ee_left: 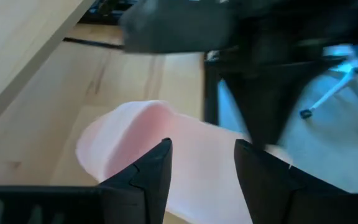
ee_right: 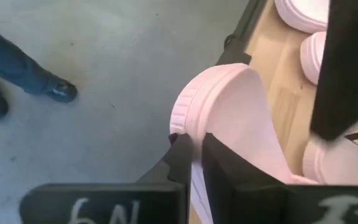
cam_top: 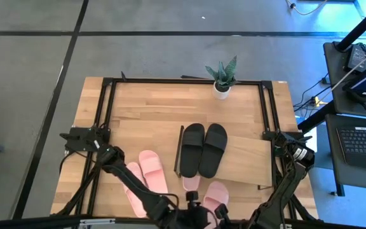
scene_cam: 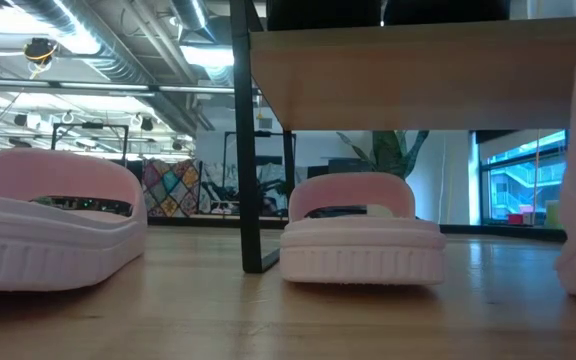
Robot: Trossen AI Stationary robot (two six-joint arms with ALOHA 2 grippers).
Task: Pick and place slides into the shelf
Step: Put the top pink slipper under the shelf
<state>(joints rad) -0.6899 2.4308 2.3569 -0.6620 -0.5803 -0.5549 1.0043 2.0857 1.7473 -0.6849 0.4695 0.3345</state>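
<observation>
Two black slides point(cam_top: 203, 149) lie side by side on the shelf's light-wood top board point(cam_top: 240, 159). Several pale pink slides lie on the table: two to the shelf's left point(cam_top: 151, 168) and one point(cam_top: 191, 184) at its near edge, partly under the board. My left gripper point(ee_left: 201, 146) is open and hovers over a pink slide point(ee_left: 135, 140) near the near edge. My right gripper point(ee_right: 199, 140) is shut on a pink slide point(ee_right: 229, 106) at the table's near edge. My right gripper pinches a thin edge of the pink slide point(ee_right: 197, 171) between its two fingers. The slide reaches away from the fingers, its ribbed rounded end point(ee_right: 188, 102) out over the table's black frame. Which part of the slide that edge is, I cannot tell.
A potted plant point(cam_top: 222, 77) stands at the table's far edge. The black metal frame point(cam_top: 107, 102) runs round the tabletop. The shelf's dark leg point(scene_cam: 251, 150) stands beside a pink slide point(scene_cam: 363, 230). A person's shoes point(ee_right: 58, 90) show on the floor beyond the near edge.
</observation>
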